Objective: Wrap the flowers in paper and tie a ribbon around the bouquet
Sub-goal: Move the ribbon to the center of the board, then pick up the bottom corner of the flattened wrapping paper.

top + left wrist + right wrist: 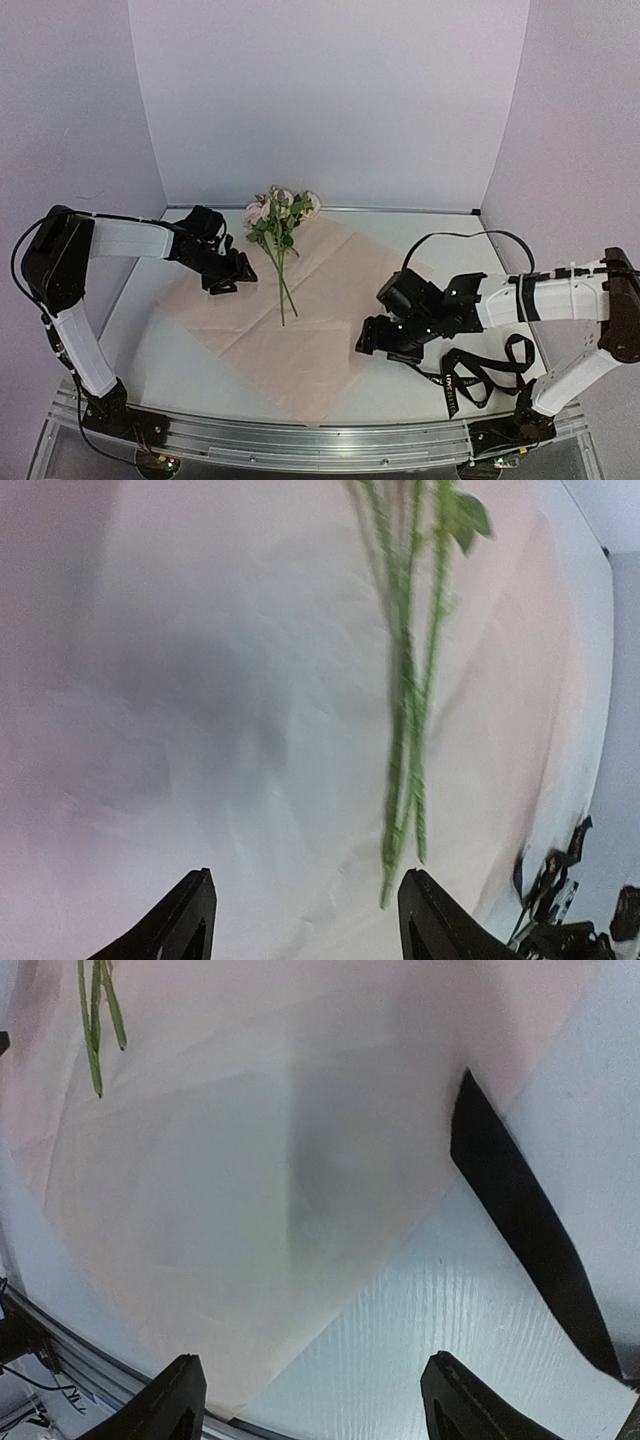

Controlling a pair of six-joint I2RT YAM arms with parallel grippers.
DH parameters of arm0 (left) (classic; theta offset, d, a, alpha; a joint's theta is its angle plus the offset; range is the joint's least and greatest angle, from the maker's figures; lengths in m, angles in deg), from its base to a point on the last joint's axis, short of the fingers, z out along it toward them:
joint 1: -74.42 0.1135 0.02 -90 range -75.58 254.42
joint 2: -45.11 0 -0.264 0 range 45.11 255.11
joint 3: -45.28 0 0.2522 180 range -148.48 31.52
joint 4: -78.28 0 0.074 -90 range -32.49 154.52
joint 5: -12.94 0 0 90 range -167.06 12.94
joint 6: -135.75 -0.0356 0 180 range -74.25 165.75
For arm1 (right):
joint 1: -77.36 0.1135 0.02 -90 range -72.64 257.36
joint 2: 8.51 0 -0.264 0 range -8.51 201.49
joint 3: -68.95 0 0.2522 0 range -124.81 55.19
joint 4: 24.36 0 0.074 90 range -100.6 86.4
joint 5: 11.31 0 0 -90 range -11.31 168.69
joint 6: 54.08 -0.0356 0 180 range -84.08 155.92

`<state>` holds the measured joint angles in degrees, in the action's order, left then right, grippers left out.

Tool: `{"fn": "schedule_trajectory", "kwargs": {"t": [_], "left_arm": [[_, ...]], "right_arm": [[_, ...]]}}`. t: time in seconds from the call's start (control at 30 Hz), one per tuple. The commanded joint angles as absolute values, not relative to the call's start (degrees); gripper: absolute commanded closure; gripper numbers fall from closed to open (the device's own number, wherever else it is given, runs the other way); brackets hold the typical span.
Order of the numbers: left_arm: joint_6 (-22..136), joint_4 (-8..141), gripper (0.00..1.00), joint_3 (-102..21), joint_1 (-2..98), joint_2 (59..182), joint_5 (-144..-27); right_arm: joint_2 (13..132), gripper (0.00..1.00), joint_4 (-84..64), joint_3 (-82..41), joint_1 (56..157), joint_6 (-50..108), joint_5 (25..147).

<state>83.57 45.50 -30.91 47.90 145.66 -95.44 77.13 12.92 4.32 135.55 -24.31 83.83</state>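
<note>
Here, the white tabletop (170,350) is carrying everything, and the pink paper (320,335) is lying flat on it, turned like a diamond with one corner pointing toward the near edge. The flowers (281,225) are lying on the paper's far part — blooms at the far edge, thin stems running back toward the middle of the sheet. The black ribbon (480,375) is curling in loops on the bare tabletop just right of the paper, beneath the right arm. The left tool (228,275) is hovering over the paper's left part, near the stems, its fingers standing apart and gripping nothing; the right tool (378,340) is hanging over the paper's right edge — likewise spread wide and empty.
</note>
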Motion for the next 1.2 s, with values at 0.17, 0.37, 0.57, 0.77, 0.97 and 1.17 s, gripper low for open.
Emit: {"fn": "schedule_trajectory", "kwargs": {"t": [0.17, 0.37, 0.57, 0.77, 0.97, 1.17], "left_arm": [[89.03, 53.63, 0.36, -19.84, 38.84, 137.07, -93.97], [89.07, 53.56, 0.36, -14.80, 37.31, 131.18, -93.59], [89.77, 53.94, 0.36, -10.32, 34.47, 127.34, -93.51], [90.46, 56.41, 0.35, -9.88, 31.66, 126.72, -93.46], [89.07, 57.45, 0.38, -11.17, 30.82, 129.79, -93.12], [89.60, 58.11, 0.40, -10.75, 30.82, 132.44, -90.12]], "right_arm": [[78.94, 0.24, -2.47, 15.35, 137.39, -35.38, 73.64], [77.54, 0.25, -3.04, 22.34, 133.66, -35.71, 70.03], [67.06, 0.20, 3.49, 29.10, 127.93, -36.65, 66.74], [66.98, 0.14, 11.56, 17.84, 136.89, -37.78, 68.00], [75.01, 0.14, 8.63, 10.00, 146.29, -45.48, 71.59], [79.67, 0.15, -0.34, 11.17, 149.96, -54.44, 73.38]]}}
